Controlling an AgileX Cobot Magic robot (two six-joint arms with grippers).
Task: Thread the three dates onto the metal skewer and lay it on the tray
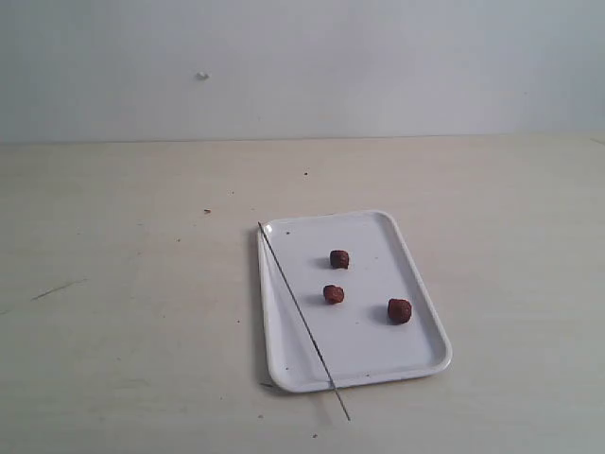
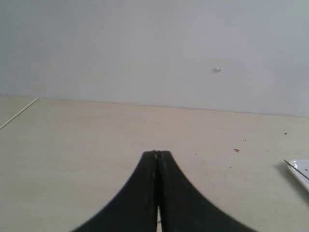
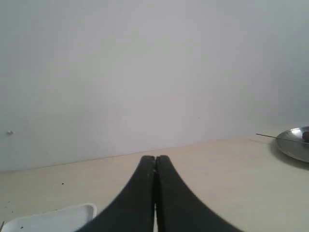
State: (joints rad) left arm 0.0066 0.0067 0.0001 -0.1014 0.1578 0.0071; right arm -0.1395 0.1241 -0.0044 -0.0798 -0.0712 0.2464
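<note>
Our left pincer and right pincer are both pressed together and hold nothing. The three dates lie apart on the tray. The skewer rests along its left rim, one end overhanging the surface. We judge the skewer comes first: we should part one pincer, take that overhanging end and lift it level.

tray: plain white | dates: dark reddish-brown | skewer: grey | table: pale beige | fingers: black
</note>
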